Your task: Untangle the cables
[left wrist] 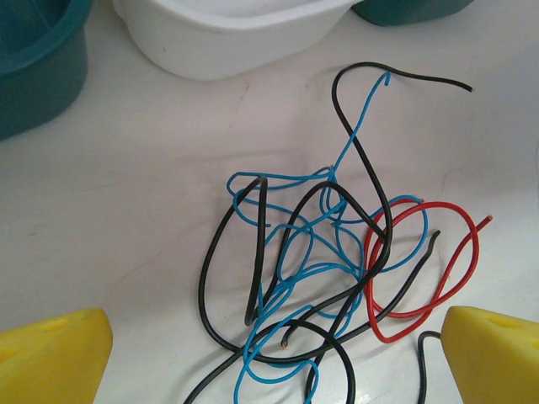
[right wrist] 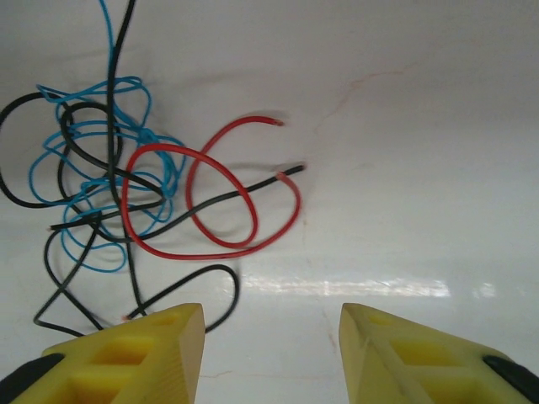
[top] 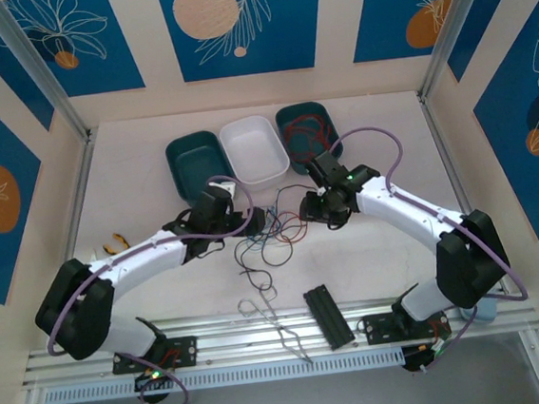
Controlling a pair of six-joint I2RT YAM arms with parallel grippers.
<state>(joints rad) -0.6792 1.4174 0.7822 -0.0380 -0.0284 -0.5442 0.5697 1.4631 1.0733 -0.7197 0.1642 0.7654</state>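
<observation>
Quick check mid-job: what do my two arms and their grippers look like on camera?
Both arms have white shells and black joints: left arm, right arm. A lilac cable loops along each. Gripper fingers are yellow blocks; a green light glows on the right wrist.

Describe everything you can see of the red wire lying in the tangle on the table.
The red wire is thin and flexible, with smooth, plastic-looking insulation, and is curled into two loose overlapping loops. It lies flat on the white table at one edge of the tangle, with a free end pointing away from it. A black wire crosses its loops, and the blue wire overlaps its inner side. Nothing grips it.
</observation>
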